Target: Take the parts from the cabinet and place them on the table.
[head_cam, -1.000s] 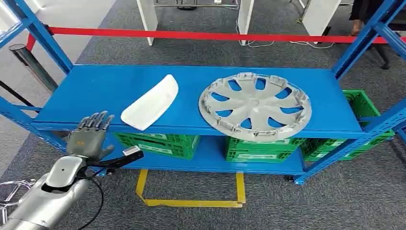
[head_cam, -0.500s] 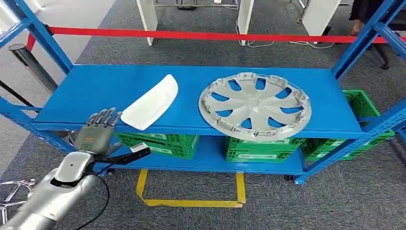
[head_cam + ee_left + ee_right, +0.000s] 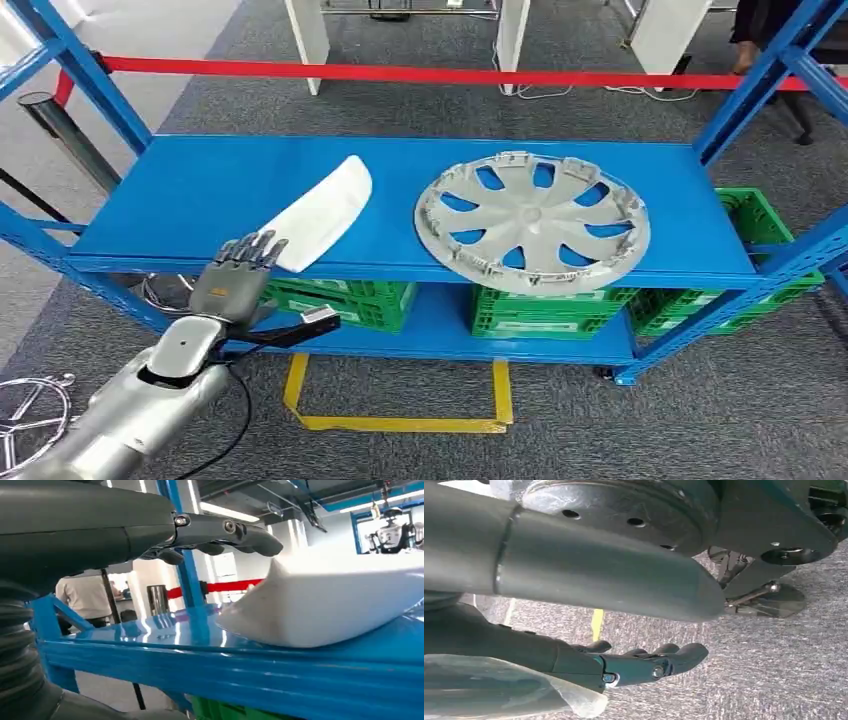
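Reaching with fingers apart, empty left hand (image 3: 232,283) just before white part (image 3: 318,213) on blue shelf (image 3: 180,190)

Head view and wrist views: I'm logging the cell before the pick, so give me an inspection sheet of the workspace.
Surface: blue shelf, top level, glossy.
Job's things: white part lies near the front edge; hubcap lies flat to its right, overhanging the front edge.
Clutter: green crates on the lower level.
Hands: left hand open at the shelf edge, fingers reaching over the white part's near end, contact unclear; right hand hangs over the floor, holding nothing.
Cables: black cable by the left arm.
Surroundings: red barrier tape, yellow floor tape, a person behind.
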Controlling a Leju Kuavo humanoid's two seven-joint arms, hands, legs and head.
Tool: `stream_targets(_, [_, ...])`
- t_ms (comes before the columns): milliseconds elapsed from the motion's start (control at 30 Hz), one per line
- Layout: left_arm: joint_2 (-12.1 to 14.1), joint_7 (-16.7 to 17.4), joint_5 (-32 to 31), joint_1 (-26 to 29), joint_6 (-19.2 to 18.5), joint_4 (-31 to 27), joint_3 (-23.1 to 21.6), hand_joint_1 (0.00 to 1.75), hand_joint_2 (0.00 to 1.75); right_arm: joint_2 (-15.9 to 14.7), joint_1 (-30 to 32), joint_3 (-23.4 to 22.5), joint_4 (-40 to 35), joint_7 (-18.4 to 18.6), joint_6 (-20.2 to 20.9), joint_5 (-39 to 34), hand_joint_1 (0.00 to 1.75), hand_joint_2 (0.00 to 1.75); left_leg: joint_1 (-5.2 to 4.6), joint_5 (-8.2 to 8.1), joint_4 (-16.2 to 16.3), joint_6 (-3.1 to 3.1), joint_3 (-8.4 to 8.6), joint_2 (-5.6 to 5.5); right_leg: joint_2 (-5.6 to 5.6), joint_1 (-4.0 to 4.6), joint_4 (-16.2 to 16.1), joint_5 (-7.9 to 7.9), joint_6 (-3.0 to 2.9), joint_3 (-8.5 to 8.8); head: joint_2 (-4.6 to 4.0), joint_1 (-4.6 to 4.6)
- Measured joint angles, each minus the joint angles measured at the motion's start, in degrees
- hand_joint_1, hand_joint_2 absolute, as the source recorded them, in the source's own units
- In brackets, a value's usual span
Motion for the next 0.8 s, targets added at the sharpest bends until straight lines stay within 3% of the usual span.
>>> stream_targets(433, [-4.11, 1.77, -3.41, -3.08, 0.17, 7.74, -5.47, 0.00, 1.75, -0.26, -0.26, 0.87, 0.00, 0.79, 0.20, -0.09, 0.00, 0.00, -0.02, 0.00, 0.01, 0.00, 0.00, 0.00, -0.01, -0.01, 0.00, 0.00, 0.01, 0.01, 0.00, 0.00])
stream_targets(767, [-5.24, 2.08, -3.43, -4.53, 0.37, 10.88, -7.24, 0.00, 1.75, -0.68, -0.29, 0.94, 0.02, 0.87, 0.26, -0.09, 0.00, 0.00, -0.01, 0.00, 0.01, 0.00, 0.00, 0.00, -0.01, 0.00, 0.00, 0.01, 0.01, 0.01, 0.00, 0.00])
stream_targets(800, [-5.29, 2.23, -3.43, -4.66, 0.59, 11.17, -7.35, 0.33, 1.75, -0.68, -0.29, 0.98, 0.00, 0.87, 0.26, -0.09, 0.00, 0.00, -0.01, 0.00, 0.01, 0.00, 0.00, 0.00, -0.01, 0.00, 0.00, 0.01, 0.01, 0.01, 0.00, 0.00])
